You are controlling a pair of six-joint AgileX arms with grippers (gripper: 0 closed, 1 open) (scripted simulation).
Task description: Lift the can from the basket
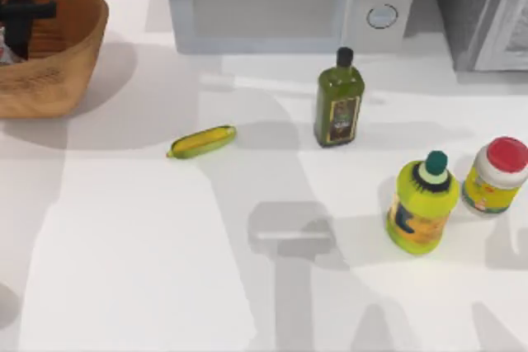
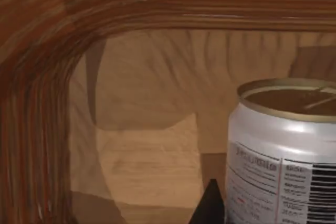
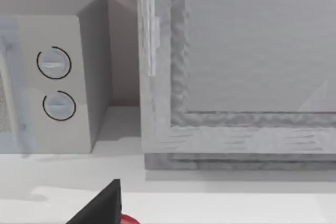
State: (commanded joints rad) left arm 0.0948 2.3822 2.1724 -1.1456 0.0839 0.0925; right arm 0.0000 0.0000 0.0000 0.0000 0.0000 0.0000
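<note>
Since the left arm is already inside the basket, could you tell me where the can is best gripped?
Grip the can across its straight round side, below the rim, coming down from above: it lies on its side, and the basket wall blocks a sideways approach. The left pincer is in the basket.

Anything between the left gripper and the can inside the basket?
Nothing visible. In the left wrist view the can lies on its side on the basket floor, right beside a left gripper fingertip, with no other object between.

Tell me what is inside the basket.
The can lies on its side inside the basket, with the left tool reaching in from above. The can's base and part of the floor are hidden.
</note>
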